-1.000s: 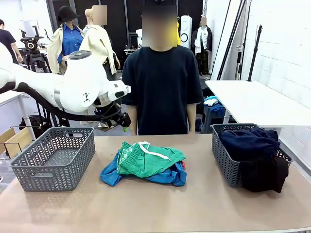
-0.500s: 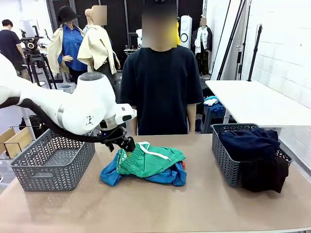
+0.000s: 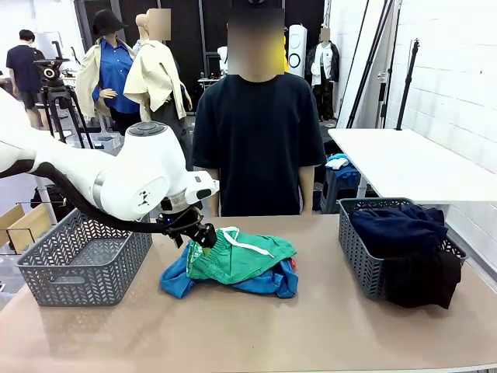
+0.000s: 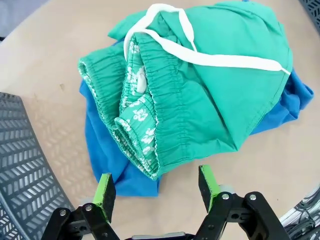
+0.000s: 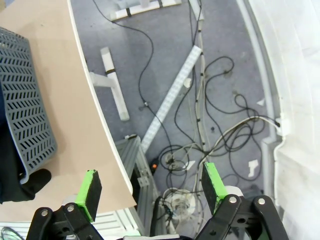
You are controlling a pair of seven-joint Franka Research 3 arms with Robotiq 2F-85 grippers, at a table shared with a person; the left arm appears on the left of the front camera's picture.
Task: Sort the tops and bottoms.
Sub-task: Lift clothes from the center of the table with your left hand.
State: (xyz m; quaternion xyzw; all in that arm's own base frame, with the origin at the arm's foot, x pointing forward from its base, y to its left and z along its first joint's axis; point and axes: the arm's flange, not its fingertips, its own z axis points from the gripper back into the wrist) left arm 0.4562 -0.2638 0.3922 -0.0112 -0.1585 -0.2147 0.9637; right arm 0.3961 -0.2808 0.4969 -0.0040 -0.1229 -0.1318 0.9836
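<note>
**Table part-sorted: two bottoms binned, centre pile left**

Tan table (image 3: 326, 334) with a person standing at its far side. The right basket (image 3: 353, 247), at 3 o'clock from the centre pile, already holds the navy trousers (image 3: 396, 225) and the black garment (image 3: 419, 280), which spills over its front wall. The left basket (image 3: 85, 252), at 9 o'clock, looks bare. Still to sort, by the look of it: the green shorts (image 3: 241, 255), lying on top of a blue garment (image 3: 175, 281) mid-table.

The left gripper (image 4: 156, 182) hovers low at the pile's 10 o'clock, jaws spread, pinching nothing. In its wrist view the shorts' folded waistband sits at 12 o'clock, just beyond the fingertips and roughly in line with the gap. Contact can't be told.

The right gripper (image 5: 150, 187) is spread and empty, off the table edge over floor cables.
</note>
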